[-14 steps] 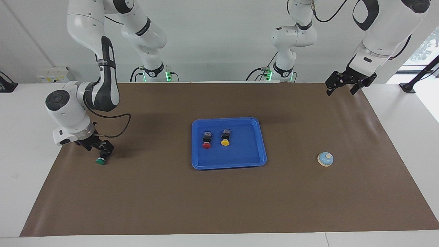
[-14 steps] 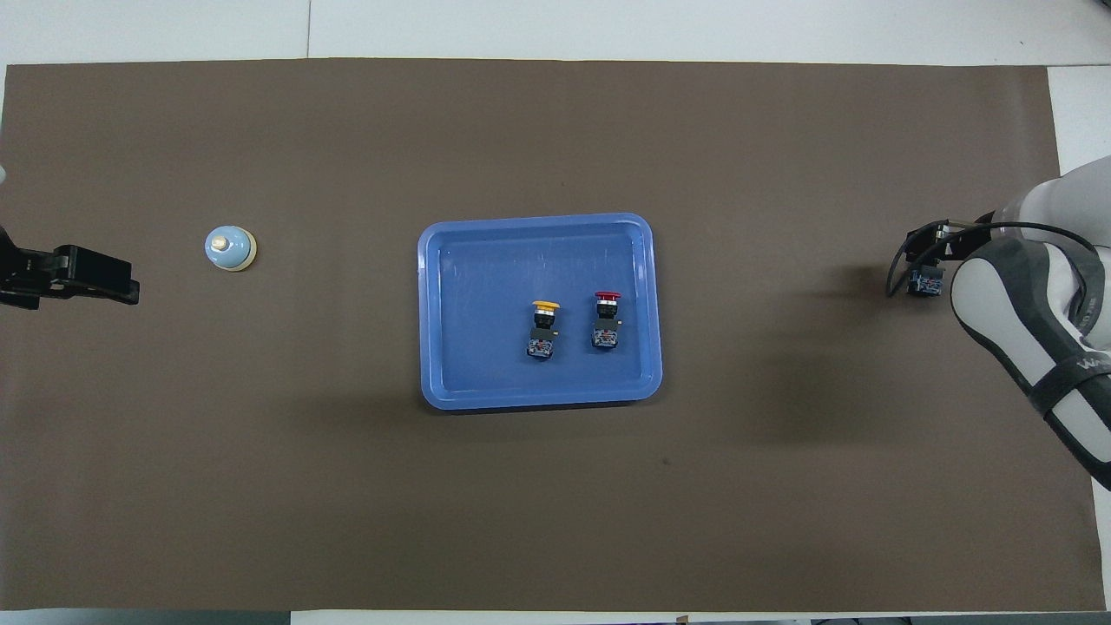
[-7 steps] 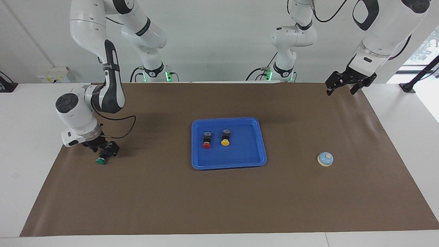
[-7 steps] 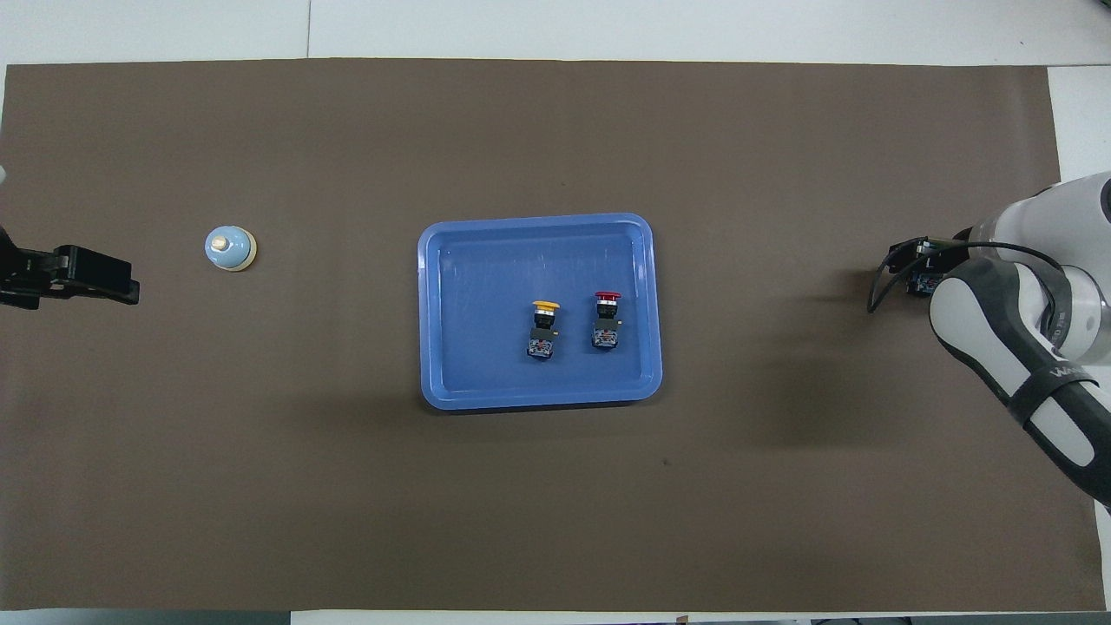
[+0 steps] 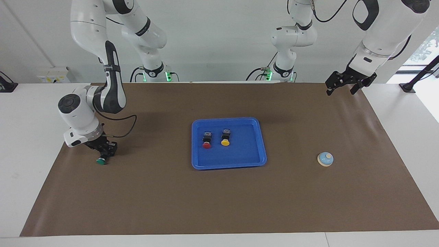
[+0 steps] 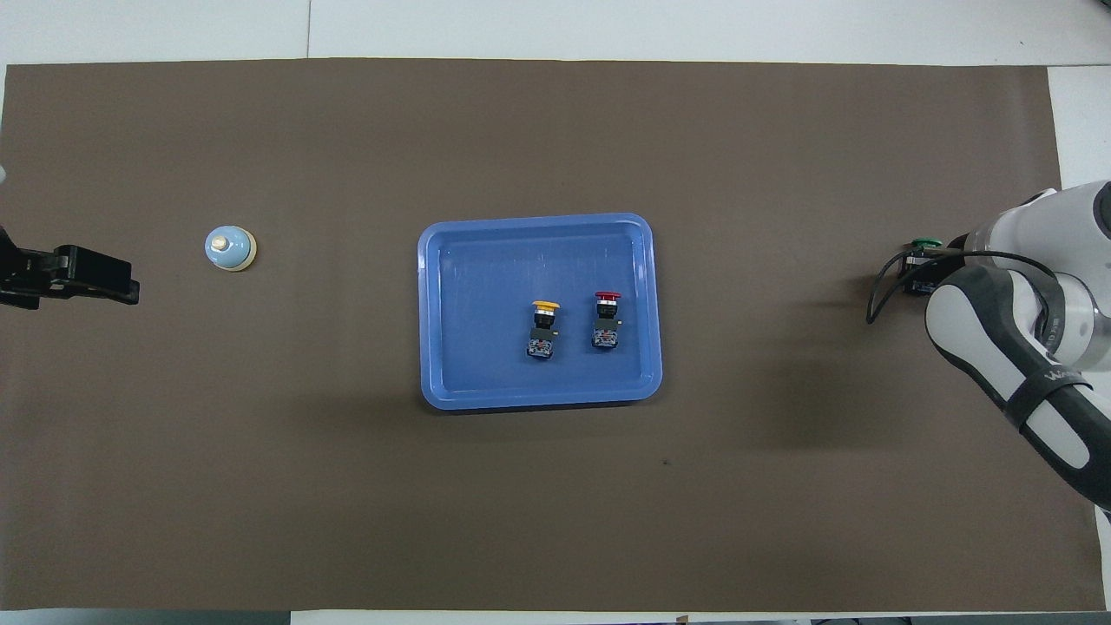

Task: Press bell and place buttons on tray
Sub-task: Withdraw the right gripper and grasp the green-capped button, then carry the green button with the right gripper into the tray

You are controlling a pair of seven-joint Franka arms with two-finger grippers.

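Observation:
The blue tray [image 5: 195, 164] [image 6: 430, 304] lies mid-mat with the red button [image 5: 206, 140] [image 6: 606, 317] and the yellow button [image 5: 225, 138] [image 6: 542, 325] lying in it side by side. The green button [image 5: 100, 161] [image 6: 925, 244] lies on the mat at the right arm's end. My right gripper [image 5: 104, 151] [image 6: 918, 273] is down on it, closing around its black body, with the green cap sticking out. The bell [image 5: 325, 159] [image 6: 230, 248] stands on the mat toward the left arm's end. My left gripper [image 5: 344, 84] [image 6: 78, 278] waits open, up in the air over the mat's edge.
A brown mat [image 5: 219, 199] covers the table, with white tabletop [image 5: 20, 137] showing around it. The right arm's cable [image 5: 125, 128] loops above the mat beside the wrist.
The right wrist has swung a little toward the tray and the right gripper is closing on the green button's body. The button has stayed in place. The left arm has not moved.

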